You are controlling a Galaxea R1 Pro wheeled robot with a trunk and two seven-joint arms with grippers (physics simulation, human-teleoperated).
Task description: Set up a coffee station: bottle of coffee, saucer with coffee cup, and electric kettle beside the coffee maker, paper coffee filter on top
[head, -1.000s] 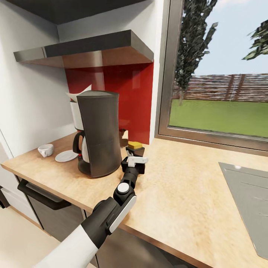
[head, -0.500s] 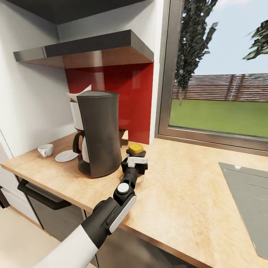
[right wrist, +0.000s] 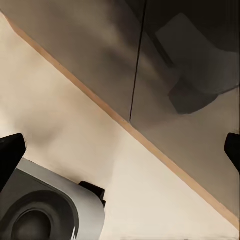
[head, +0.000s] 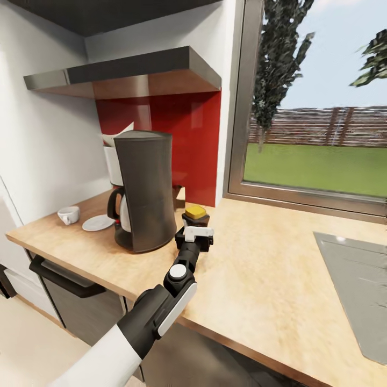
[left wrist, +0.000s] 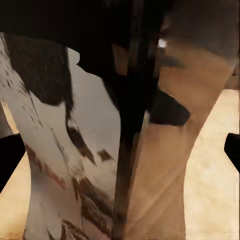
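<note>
Centre of head view: left arm's jaws (head: 194,230) reaching at dark coffee bottle w/ yellow lid (head: 195,214), standing on pale wood table (head: 258,269) just right of tall grey coffee maker (head: 143,191). Jaws are spread, not pinching. Judgement: keep bottle upright, avoid nudging maker. No readable writing.
</note>
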